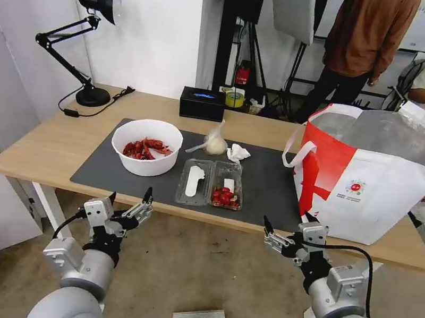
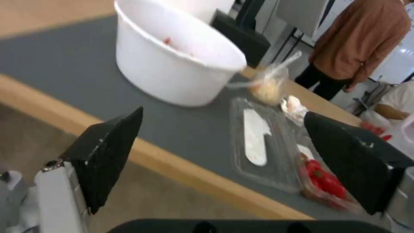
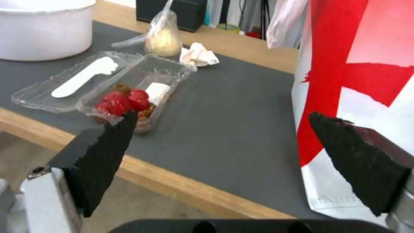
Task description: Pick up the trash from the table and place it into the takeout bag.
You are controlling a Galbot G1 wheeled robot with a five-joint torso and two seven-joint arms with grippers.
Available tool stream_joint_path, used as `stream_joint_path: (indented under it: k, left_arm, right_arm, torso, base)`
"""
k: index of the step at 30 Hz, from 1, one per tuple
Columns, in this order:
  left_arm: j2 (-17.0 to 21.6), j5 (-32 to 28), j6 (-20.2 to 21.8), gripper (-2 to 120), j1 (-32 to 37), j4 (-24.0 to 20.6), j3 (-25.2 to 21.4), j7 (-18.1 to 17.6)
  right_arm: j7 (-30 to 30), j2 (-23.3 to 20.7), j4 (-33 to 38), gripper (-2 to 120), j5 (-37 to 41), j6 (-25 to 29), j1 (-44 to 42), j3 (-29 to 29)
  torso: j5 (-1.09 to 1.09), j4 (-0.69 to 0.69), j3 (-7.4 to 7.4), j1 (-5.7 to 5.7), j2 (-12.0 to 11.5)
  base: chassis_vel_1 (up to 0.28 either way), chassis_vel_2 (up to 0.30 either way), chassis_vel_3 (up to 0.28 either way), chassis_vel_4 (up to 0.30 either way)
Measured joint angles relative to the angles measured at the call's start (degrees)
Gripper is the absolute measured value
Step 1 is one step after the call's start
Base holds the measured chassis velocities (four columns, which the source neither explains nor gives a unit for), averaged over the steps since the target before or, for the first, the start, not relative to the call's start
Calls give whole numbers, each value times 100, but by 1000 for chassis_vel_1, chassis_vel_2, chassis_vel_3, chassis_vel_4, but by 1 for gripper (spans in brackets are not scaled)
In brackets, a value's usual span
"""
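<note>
Both grippers, left + right, wide, empty. Clamshell flimsy, you'd grab rim; bowl stiff, shells loose.

The head camera looks forward and down from above on the whole table and both arms. Each wrist camera sits low before the table's front edge, looking across the grey mat; both see the clamshell box (from opposite sides).

No text can be read.
</note>
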Motion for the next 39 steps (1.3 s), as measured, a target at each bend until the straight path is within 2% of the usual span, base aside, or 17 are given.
stream_joint_path:
  k: [5,8,11,12,16,18,22,35,39]
  left_arm:
    - [45,-538,140,100,-45,-82,-15,-132]
    - [46,-637,158,100,-59,-87,-15,-168]
    - [40,-1212,272,100,-149,-146,-24,-329]
    - [40,-1212,272,100,-149,-146,-24,-329]
    - [28,-1838,403,100,-244,-216,-41,-501]
    - [30,-1860,406,100,-246,-217,-42,-513]
    - [22,-2288,469,100,-314,-251,-48,-601]
    - [-63,-4247,774,100,-634,-411,-101,-992]
    - [-67,-4352,791,100,-650,-419,-106,-1017]
  right_arm:
    - [-11,-12,-5,100,0,8,-6,0]
    - [-16,-9,-6,100,-3,13,-19,1]
    - [-25,-9,-4,100,-7,21,-36,6]
    - [-25,-9,-4,100,-7,21,-36,6]
    - [-33,-65,29,100,2,31,-37,29]
    - [-33,-75,32,100,3,33,-37,35]
    - [-34,-87,48,100,6,36,-49,53]
    - [-45,3,102,100,3,39,-172,123]
    - [-49,27,105,100,3,39,-182,142]
  torso:
    - [0,0,0,0,0]
    - [0,0,0,0,0]
    - [0,0,0,0,0]
    - [0,0,0,0,0]
    - [-1,0,0,0,0]
    - [-1,0,0,0,0]
    - [-1,0,0,0,0]
    - [0,0,0,0,0]
    - [0,0,0,0,0]
  base:
    - [0,0,0,0]
    - [0,0,0,0]
    - [0,0,0,0]
    - [0,0,0,0]
    - [0,0,0,0]
    - [0,0,0,0]
    - [0,0,0,0]
    - [0,0,0,0]
    - [0,0,0,0]
